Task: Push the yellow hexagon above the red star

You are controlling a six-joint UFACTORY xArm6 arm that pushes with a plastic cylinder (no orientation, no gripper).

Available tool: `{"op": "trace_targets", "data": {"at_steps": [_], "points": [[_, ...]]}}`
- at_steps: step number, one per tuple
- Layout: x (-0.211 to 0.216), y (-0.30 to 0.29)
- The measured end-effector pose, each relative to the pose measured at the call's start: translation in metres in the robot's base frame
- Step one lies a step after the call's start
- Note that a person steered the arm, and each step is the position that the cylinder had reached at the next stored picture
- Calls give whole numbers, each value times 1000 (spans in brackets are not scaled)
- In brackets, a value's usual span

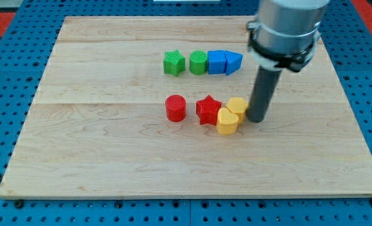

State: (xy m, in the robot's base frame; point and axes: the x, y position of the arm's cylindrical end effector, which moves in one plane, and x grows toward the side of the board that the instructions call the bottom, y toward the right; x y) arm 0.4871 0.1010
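- Nearest the view's bottom edge: pale wooden board (110,169), lying on a blue perforated table (4,75) that frames it on all sides.
- Lowest of the blocks: yellow heart-shaped plastic block (227,120), right of the board's middle.
- Touching it at its upper right: yellow hexagon block (239,105), partly hidden behind the heart.
- Touching both yellow pieces on their left: red star block (208,110).
- Yellow hexagon at the star's right and only slightly higher in the view, not above it.
- Left of the star, set apart by a small gap: red cylinder block (175,108), standing upright.
- Farther toward the view's top, a tight row running left to right: green star block (173,63), green cylinder-like block (198,62), blue cube block (217,61), blue wedge-shaped block (232,62); neighbours touching or nearly so.
- Row well apart from the red and yellow cluster.
- Entering from the view's top right: grey cylindrical arm housing (286,28) carrying the dark rod.
- My tip (257,120) down on the board, just beside the yellow hexagon's right side; contact or a hair's gap cannot be told.
- No claw to report: only a plain rod, nothing to spread or pinch.
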Motion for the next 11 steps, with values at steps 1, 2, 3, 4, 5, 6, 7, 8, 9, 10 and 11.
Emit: {"op": "trace_targets", "data": {"at_steps": [1,2,3,4,5,6,7,8,9,10,11], "points": [[2,-41],[-5,-87],[0,-81],[28,-33],[10,-17],[-15,-40],[-45,-72],[-57,-99],[-45,-64],[-56,-48],[-73,-52]]}}
